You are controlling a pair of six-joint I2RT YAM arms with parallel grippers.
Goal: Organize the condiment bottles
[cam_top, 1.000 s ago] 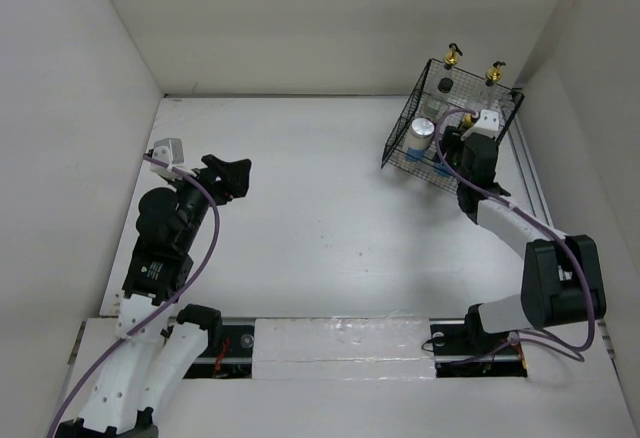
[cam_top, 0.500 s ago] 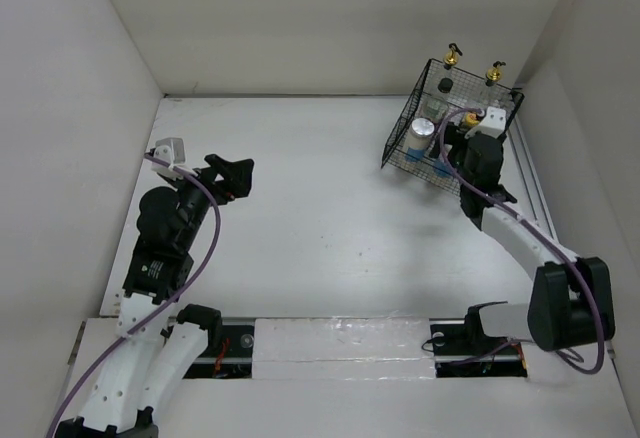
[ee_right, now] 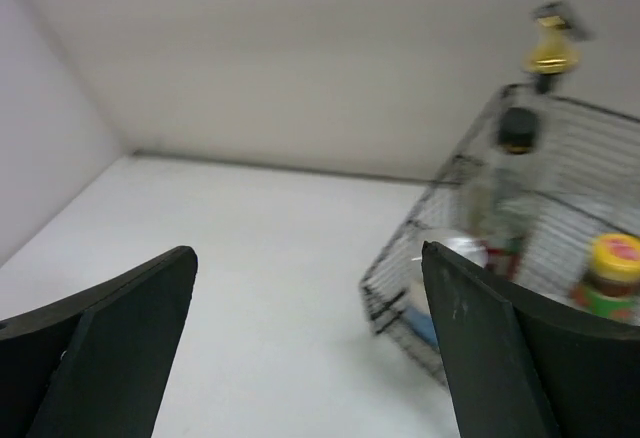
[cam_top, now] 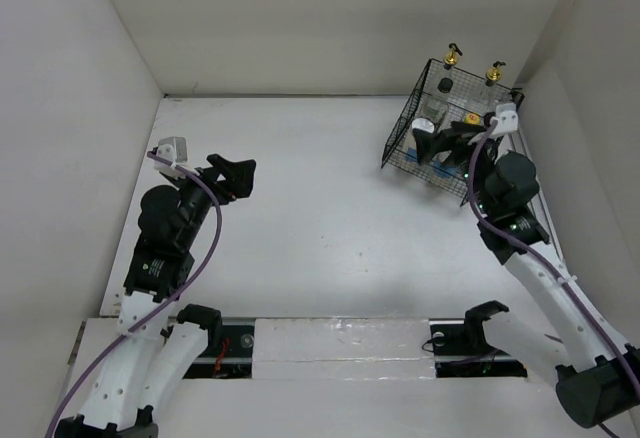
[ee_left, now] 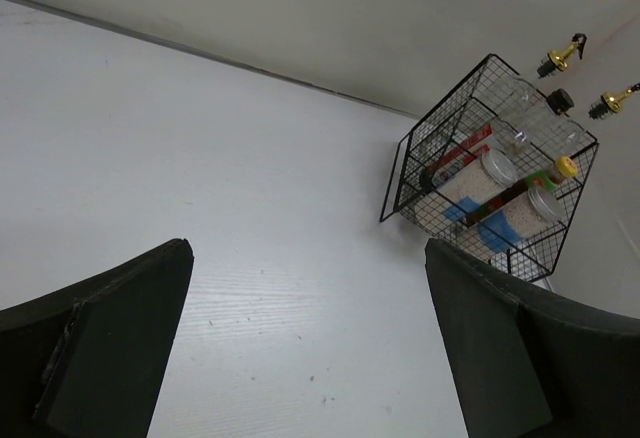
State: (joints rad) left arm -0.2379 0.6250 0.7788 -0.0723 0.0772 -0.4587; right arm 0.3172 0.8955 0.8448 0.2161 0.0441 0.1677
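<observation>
The condiment bottles all stand inside the black wire basket (cam_top: 398,144) at the far right. Two tall clear bottles with gold pourers (cam_top: 452,56) (cam_top: 493,73) are at its back. In the left wrist view, two white silver-lidded bottles (ee_left: 487,169) (ee_left: 540,202) stand in front, with a black-capped bottle (ee_left: 560,101) and a small yellow-topped bottle (ee_left: 567,166) behind them. My right gripper (cam_top: 436,139) hovers open over the basket's near side, holding nothing. My left gripper (cam_top: 236,172) is open over bare table at the left, far from the basket.
White walls close in the table on the left, back and right. The basket (ee_right: 402,288) sits close to the back right corner. A rail runs along the near edge between the arm bases.
The right gripper has lifted out of the basket and drawn back, opening wide. The left gripper has stayed in place.
</observation>
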